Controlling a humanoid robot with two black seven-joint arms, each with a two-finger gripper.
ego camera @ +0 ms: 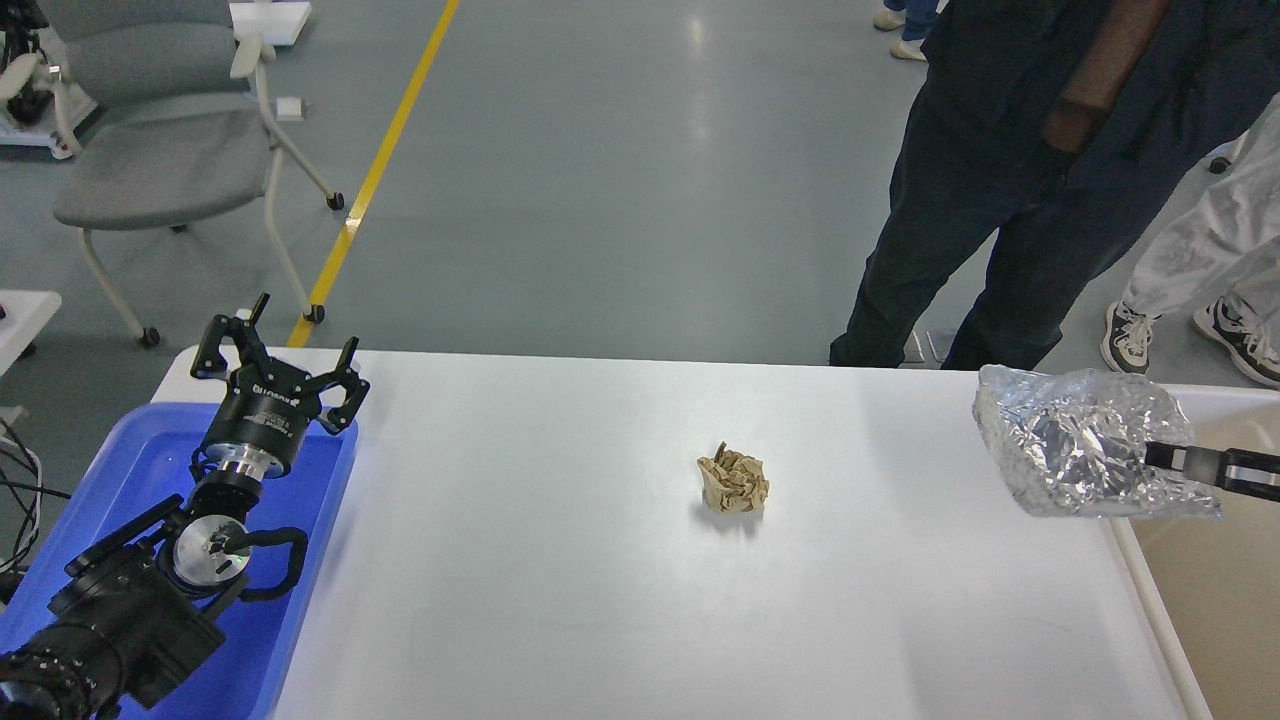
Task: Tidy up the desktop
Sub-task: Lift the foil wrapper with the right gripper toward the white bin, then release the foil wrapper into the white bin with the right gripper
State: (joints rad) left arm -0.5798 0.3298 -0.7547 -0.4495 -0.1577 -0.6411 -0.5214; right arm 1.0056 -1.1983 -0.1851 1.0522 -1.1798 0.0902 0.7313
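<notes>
The white desktop [560, 560] fills the lower view. A crumpled brown paper ball [733, 481] lies near its middle. My right gripper [1160, 458] comes in from the right edge and is shut on a crumpled sheet of silver foil [1080, 440], held in the air above the desktop's right edge, by the beige bin [1215, 580]. My left gripper [280, 365] is open and empty, raised over the far end of the blue tray [130, 480] at the left.
Two people [1000, 180] stand just beyond the desktop's far right corner. A grey wheeled chair [160, 150] stands on the floor at the far left, beside a yellow floor line [380, 160].
</notes>
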